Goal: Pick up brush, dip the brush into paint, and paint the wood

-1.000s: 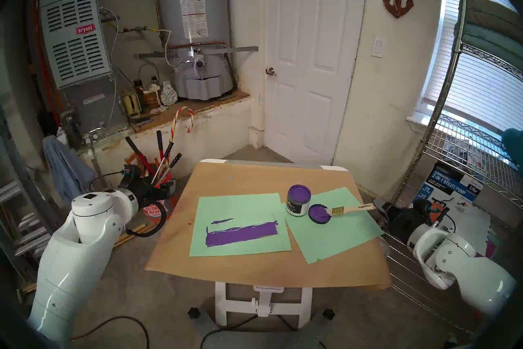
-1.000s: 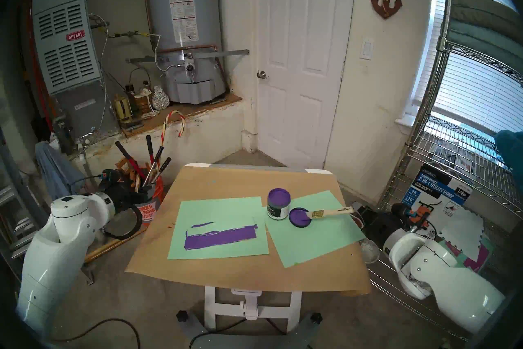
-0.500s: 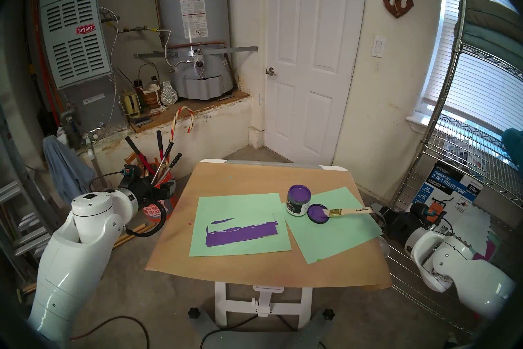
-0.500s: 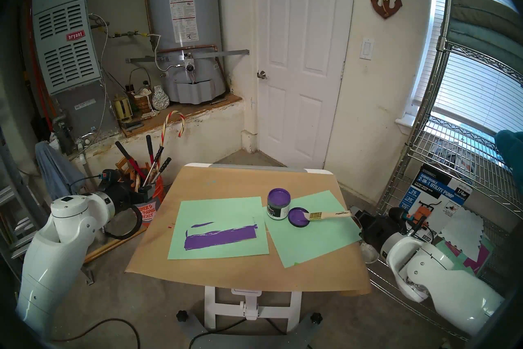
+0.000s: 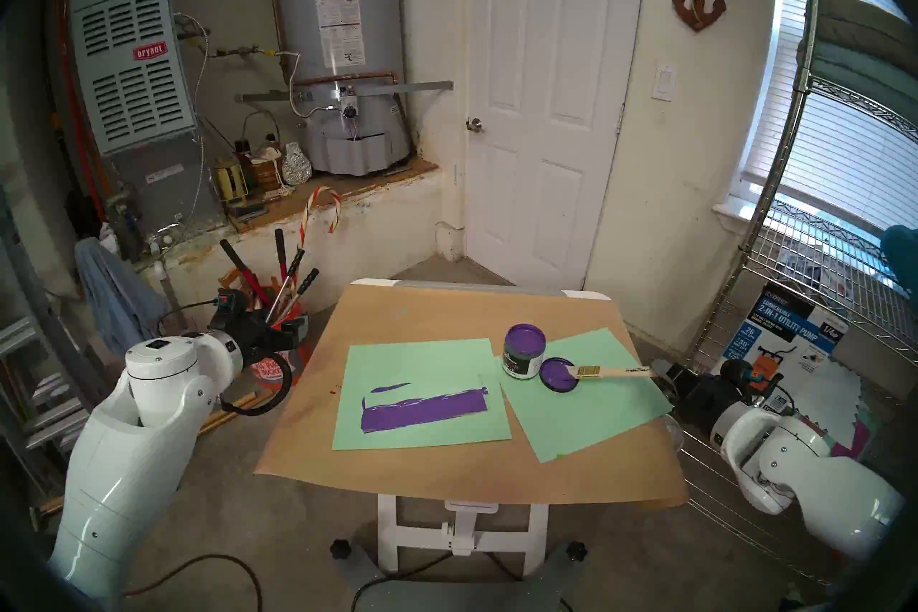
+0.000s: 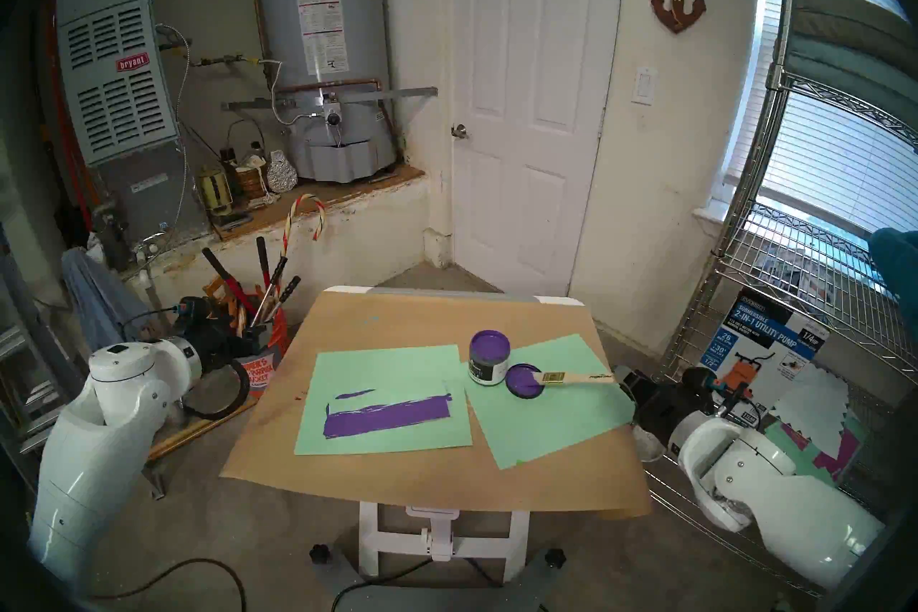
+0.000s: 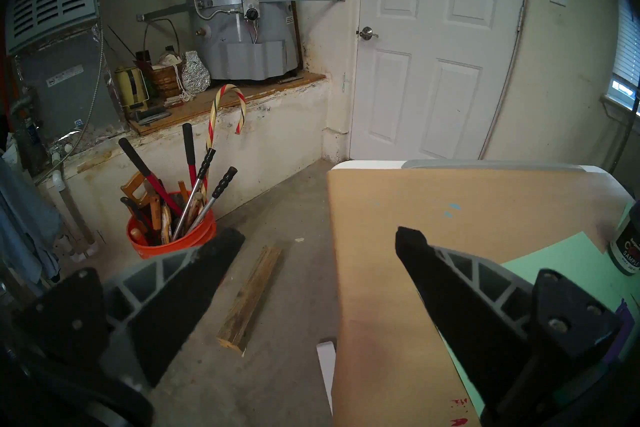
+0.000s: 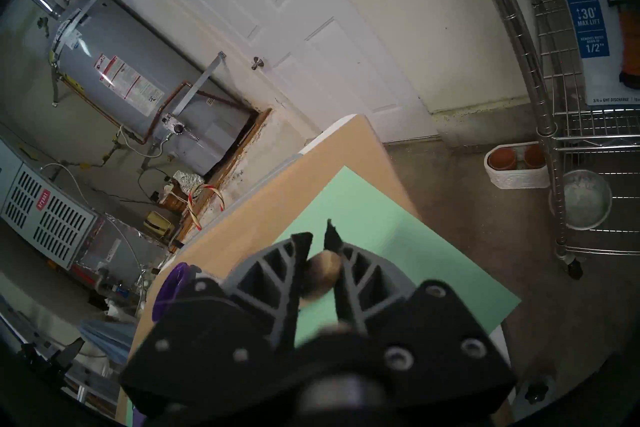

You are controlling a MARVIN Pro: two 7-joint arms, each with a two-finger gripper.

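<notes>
The brush (image 5: 611,370) lies on the right mint-green sheet, its bristles resting on the purple-coated lid (image 5: 560,376). It also shows in the other head view (image 6: 576,378). My right gripper (image 5: 663,372) is at the table's right edge, shut on the handle's end (image 8: 322,273). The open jar of purple paint (image 5: 524,350) stands just left of the lid. A stripe of purple paint lies on the left green sheet. My left gripper (image 7: 320,232) is open and empty, off the table's left side (image 5: 293,330).
Brown paper covers the table (image 5: 447,472). An orange bucket of long-handled tools (image 5: 278,347) stands left of it, with a wooden plank (image 7: 251,291) on the floor. A wire shelf (image 5: 795,298) stands close behind my right arm.
My right arm has barely moved, still at the table's right edge by the brush handle. The handle's end has shifted slightly toward the front. The left arm has not moved.
</notes>
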